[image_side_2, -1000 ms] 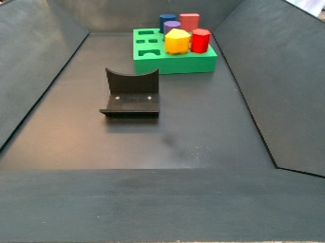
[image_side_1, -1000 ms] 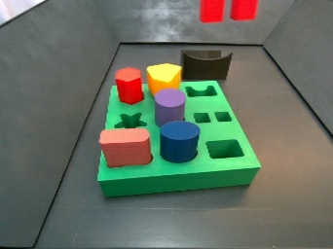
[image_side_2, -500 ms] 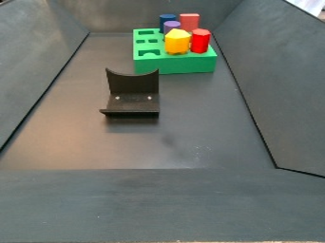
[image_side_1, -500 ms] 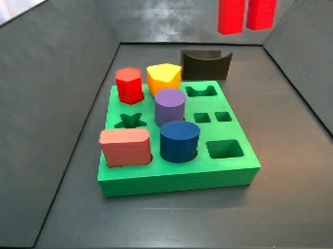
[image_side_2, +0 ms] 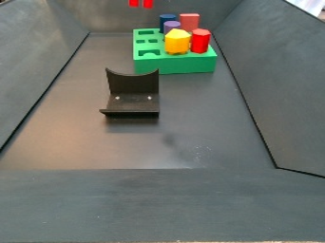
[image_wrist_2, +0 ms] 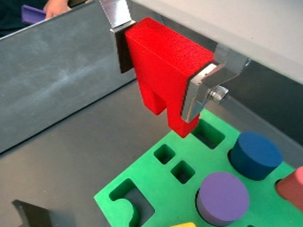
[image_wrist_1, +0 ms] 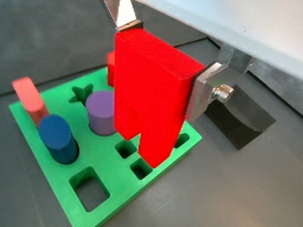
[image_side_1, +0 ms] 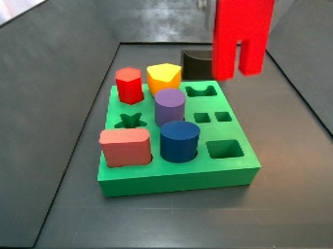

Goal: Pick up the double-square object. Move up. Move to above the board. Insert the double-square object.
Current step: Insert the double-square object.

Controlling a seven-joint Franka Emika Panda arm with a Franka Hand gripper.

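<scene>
Above the board, the gripper (image_wrist_1: 166, 55) pinches the double-square object (image_wrist_1: 154, 97), ready for lowering.

Nearest the wrist, silver fingers (image_wrist_2: 204, 85) clamp the red block's flanks, its two legs pointing down over the board (image_wrist_1: 112, 186). Below sit the blue cylinder (image_wrist_1: 56, 140) and purple cylinder (image_wrist_1: 102, 113); farther off stands the dark fixture (image_wrist_1: 245, 117). A good insertion probably needs the legs squared over the paired square holes (image_side_1: 217, 117), then a slow, straight descent, since any tilt could jam an edge.

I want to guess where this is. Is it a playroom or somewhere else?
Probably a robot test bench: a gripper holds a red block above a green board inside a plain dark bin.
</scene>
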